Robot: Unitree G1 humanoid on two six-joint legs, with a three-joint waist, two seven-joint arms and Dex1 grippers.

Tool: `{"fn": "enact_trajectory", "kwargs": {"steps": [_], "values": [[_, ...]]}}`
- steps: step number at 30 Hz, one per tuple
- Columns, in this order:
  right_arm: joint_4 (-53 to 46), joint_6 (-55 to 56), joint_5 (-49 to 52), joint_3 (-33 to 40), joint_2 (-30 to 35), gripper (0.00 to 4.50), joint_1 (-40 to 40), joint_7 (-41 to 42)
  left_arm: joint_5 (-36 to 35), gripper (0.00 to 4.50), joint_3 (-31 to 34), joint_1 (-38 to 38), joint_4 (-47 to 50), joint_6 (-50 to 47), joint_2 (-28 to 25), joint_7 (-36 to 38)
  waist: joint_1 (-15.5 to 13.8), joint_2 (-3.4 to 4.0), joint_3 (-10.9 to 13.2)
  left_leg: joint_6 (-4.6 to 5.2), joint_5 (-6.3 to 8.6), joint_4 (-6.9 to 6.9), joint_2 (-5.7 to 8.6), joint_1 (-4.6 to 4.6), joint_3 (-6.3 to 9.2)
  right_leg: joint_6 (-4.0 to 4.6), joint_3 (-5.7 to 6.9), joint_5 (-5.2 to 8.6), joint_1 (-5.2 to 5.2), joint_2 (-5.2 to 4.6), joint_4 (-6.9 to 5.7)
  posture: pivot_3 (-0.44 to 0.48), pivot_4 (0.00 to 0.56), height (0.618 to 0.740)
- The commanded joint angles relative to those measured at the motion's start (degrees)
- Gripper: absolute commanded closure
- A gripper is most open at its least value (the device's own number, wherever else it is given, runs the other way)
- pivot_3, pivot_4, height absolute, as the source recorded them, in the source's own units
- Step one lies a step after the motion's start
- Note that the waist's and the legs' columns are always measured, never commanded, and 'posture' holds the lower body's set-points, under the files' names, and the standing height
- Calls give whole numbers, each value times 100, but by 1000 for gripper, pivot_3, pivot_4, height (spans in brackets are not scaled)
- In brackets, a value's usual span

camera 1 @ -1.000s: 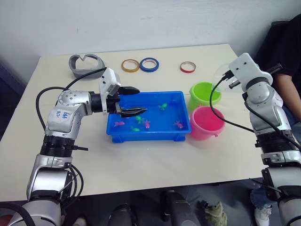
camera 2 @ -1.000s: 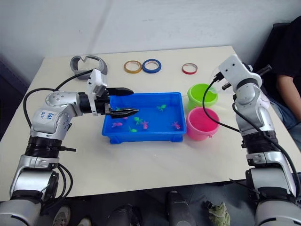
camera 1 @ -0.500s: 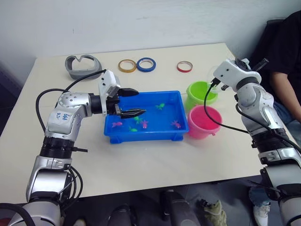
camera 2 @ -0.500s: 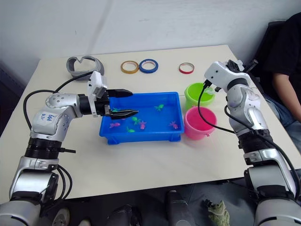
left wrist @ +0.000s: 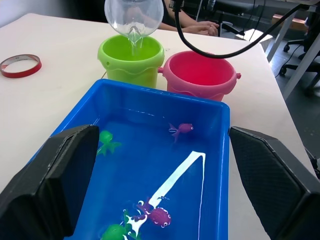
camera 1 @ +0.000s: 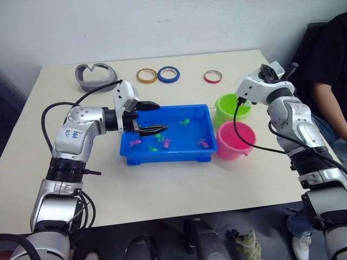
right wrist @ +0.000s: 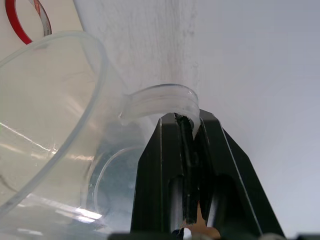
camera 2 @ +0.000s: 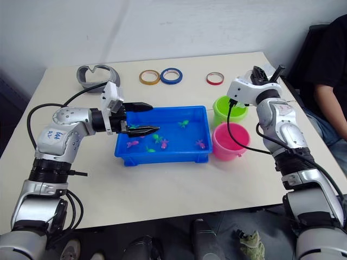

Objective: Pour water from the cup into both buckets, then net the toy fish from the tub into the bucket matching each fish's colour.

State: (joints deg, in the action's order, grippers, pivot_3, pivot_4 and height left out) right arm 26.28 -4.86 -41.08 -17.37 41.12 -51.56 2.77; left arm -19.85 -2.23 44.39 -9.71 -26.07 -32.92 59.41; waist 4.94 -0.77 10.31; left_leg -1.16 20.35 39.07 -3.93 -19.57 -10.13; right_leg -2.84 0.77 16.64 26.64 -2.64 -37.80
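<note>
Presently, head views: right gripper (camera 2: 255,73) holds the cup (camera 1: 246,92) tipped over the lime green bucket (camera 1: 232,108), so pouring is judged under way on the first pail; the pink bucket (camera 1: 236,141) stands just in front of it, touching or nearly so, its fill not yet judged done. Tub (camera 1: 168,154) lies mid-tabletop (camera 1: 162,189) beside both buckets, toy fish (camera 1: 204,143) inside it, none netted; no net is seen. Left gripper (camera 1: 154,117) hovers over the tub's far-left corner, fingers spread, grasping nothing. Surroundings: three tape rings (camera 1: 171,74) and a grey headset (camera 1: 97,75) along the far edge, well apart; a person (camera 1: 328,59) seated beyond the right arm. Left wrist view: cup lip (left wrist: 133,35) drains a thin stream into the green pail; green and pink fish (left wrist: 181,129) float in the tub. Right wrist view: fingers (right wrist: 165,165) clenched on the cup's handle (right wrist: 160,100).
</note>
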Motion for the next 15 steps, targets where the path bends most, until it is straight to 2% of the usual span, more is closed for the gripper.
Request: {"fn": "enact_trajectory", "kwargs": {"steps": [1, 15], "values": [[-24, 182, -216, 45, 141, 4433, -196, -190, -67, 0, 147, -19, 219, 84, -29, -35, -1, 0, 0, 0, 0, 0, 0, 0, 0, 0, 0, 0, 0, 0, 0, 0, 150, 727], [60, 472, -555, 75, 135, 4433, -220, -275, -58, 0, 145, -15, 211, 107, -43, -24, 0, 0, 0, 0, 0, 0, 0, 2, -3, 0, -3, 0, 0, 1, -2, 0, 150, 727]]}}
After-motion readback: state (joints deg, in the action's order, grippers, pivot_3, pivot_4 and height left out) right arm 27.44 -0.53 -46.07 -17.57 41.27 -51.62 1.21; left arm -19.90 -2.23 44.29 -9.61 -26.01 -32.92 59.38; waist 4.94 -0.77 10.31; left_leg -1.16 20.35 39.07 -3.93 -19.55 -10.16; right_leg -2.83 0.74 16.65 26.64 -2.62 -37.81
